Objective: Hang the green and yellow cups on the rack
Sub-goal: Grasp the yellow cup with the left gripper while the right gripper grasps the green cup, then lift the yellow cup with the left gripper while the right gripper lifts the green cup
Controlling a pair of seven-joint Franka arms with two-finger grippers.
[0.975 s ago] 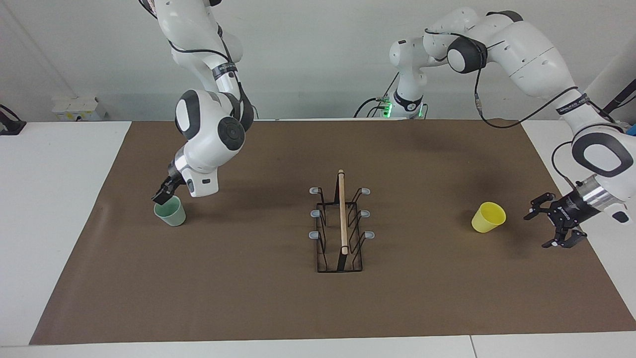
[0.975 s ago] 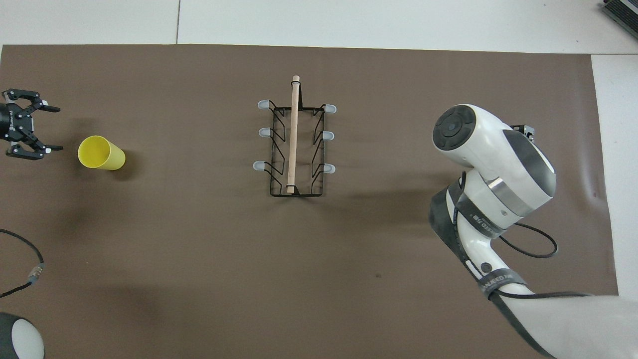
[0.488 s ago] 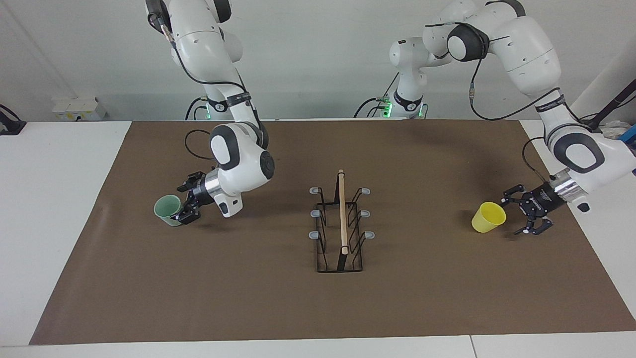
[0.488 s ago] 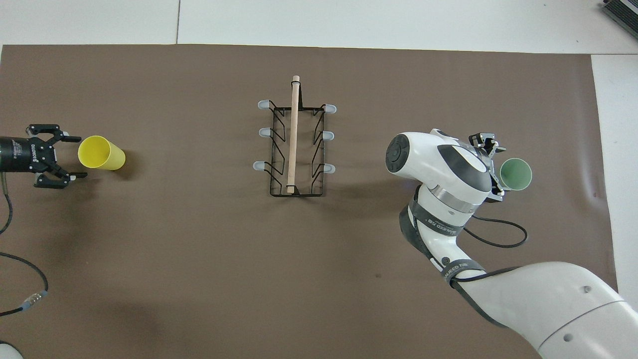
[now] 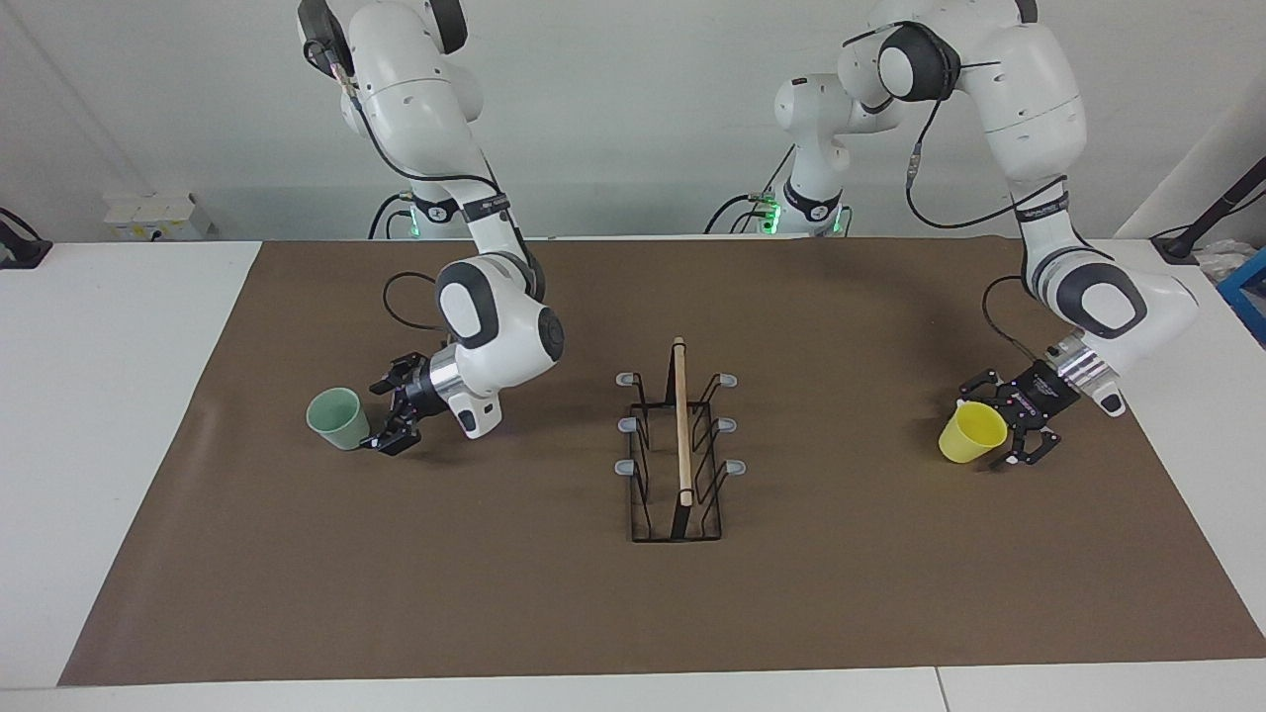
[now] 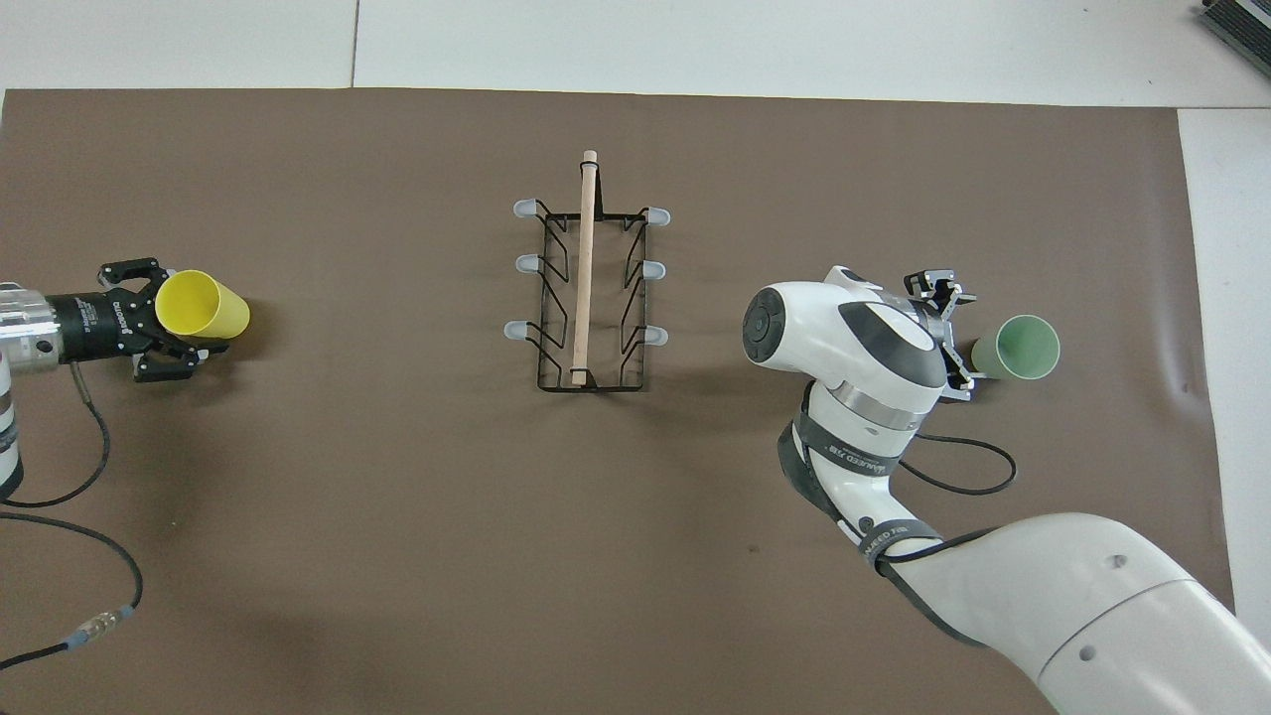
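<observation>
The pale green cup (image 5: pixel 336 418) stands upright on the brown mat toward the right arm's end, and also shows in the overhead view (image 6: pixel 1023 348). My right gripper (image 5: pixel 384 415) (image 6: pixel 963 340) lies low and sideways next to it, open, its fingertips at the cup's side that faces the rack. The yellow cup (image 5: pixel 973 433) (image 6: pixel 202 305) stands toward the left arm's end. My left gripper (image 5: pixel 992 427) (image 6: pixel 171 313) is open and low, one finger on either side of the cup. The black wire rack (image 5: pixel 680 445) (image 6: pixel 586 288) with its wooden dowel stands mid-table with nothing on its prongs.
The brown mat (image 5: pixel 633 613) covers most of the white table. Cables (image 6: pixel 60 497) trail from both arms over the mat, near the right arm (image 6: pixel 968 467) and the left arm.
My right gripper has come down from above the green cup, turned sideways and settled beside the cup. My left gripper has moved in toward the yellow cup until its fingers straddle it.
</observation>
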